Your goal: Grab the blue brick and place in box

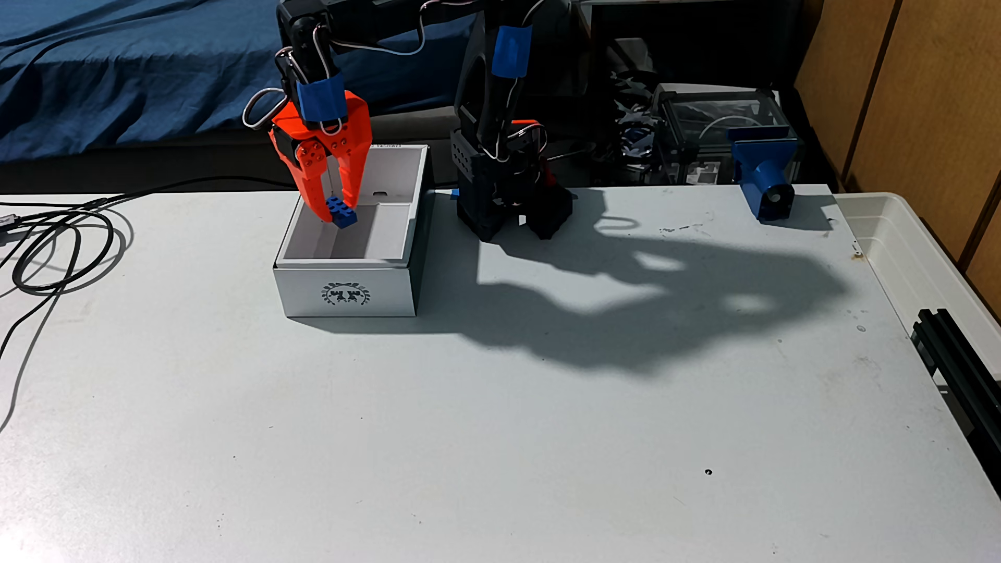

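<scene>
Over the box, claw gripping blue brick, cables left, blue mount right

The claw (orange) grips the blue brick above the box.

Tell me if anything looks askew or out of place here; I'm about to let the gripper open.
Little stands out. The blue brick sits tilted between the tips of the orange gripper, over the open white box, which stands square on the table. A loose black cable coils at the table's left edge, away from the box.
</scene>
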Robot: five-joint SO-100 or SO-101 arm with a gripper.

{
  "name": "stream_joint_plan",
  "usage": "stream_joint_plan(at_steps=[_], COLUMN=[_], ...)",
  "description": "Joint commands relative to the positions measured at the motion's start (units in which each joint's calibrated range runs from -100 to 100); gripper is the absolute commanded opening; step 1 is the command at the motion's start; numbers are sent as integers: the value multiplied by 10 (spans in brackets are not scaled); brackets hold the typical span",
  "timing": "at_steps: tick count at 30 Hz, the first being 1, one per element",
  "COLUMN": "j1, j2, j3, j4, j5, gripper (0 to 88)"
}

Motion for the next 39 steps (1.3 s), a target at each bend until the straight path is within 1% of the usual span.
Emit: stream_joint_plan(at_steps=[1, 4, 12, 15, 20, 23, 29, 34, 39], j1=[4, 5, 10, 6, -26, -69, -211, -309, -376], j2=[-23, -23, -23, -23, -22, -24, -24, -25, -34], j3=[0, 2, -4, -43, -145, -170, -177, -167, -127], j4=[0, 5, 7, 45, 130, 143, 128, 74, -4], j5=[3, 3, -1, -5, -28, -49, -107, -148, -159], gripper=[73, 127, 130, 130, 122, 122, 122, 122, 122])
